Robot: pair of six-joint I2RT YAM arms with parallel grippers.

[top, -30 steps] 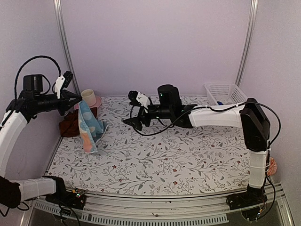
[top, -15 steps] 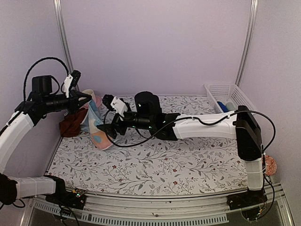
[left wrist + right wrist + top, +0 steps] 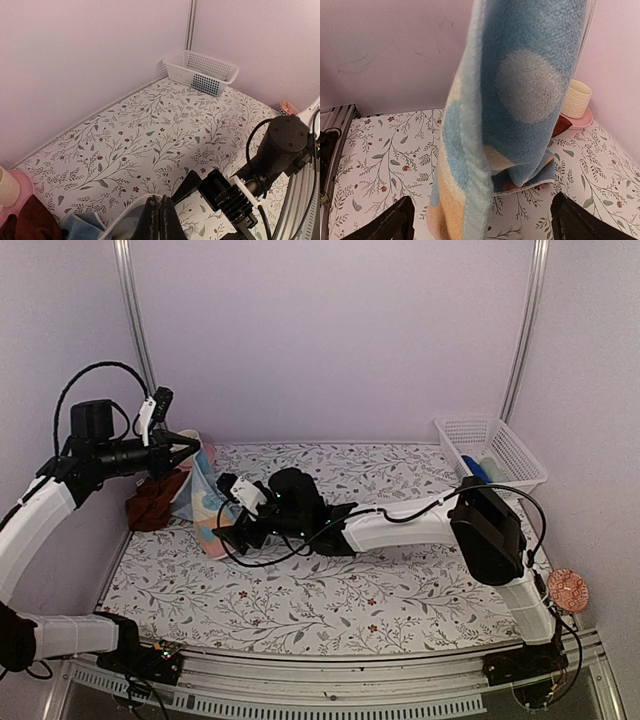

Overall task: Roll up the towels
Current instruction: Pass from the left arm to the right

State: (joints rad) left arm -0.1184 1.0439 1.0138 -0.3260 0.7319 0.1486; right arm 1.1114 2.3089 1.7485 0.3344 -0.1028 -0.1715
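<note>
As the blue towel (image 3: 520, 90) hangs from the left gripper (image 3: 193, 444), whose fingers are pressed together on its top edge just in front of the cup (image 3: 577, 97), it drapes limp. Looks light, soft, no stiffness, prob. swings easily. Right gripper (image 3: 224, 536) faces its lower half, fingers (image 3: 395, 220) spread wide, holding nothing. Best grab, I'd say: a bottom corner, to stretch it flat. Maroon towel (image 3: 152, 502) lies crumpled beside the cup and looks bulkier. Count: 2 towels, 1 cup, 1 basket (image 3: 490, 450), well apart from the cup.

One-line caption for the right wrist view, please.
A light-blue towel hangs ahead of the right gripper, jaws open, cream cup and floral table cover behind.
</note>
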